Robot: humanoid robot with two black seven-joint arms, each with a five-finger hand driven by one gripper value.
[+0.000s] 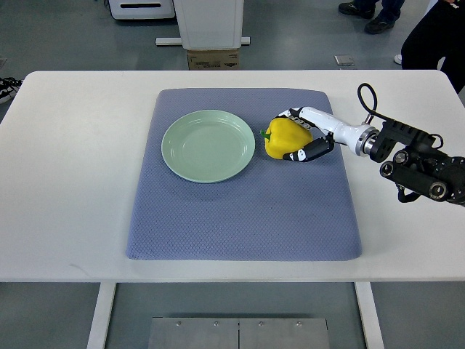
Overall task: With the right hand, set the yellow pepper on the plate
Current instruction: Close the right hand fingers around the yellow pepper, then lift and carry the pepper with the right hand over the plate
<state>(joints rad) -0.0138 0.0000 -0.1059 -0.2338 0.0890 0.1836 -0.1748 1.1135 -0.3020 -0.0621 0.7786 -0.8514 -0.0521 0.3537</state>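
The pepper is glossy yellow with a green stem, lying on the mat just right of the plate; the right hand wraps its fingers around it.

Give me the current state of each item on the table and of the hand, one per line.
yellow pepper: on the mat, right of the plate, not on it, stem toward the plate.
plate: upright, empty.
mat: flat on the table.
right hand: fingers wrapped around the pepper.
Left hand: not in view.
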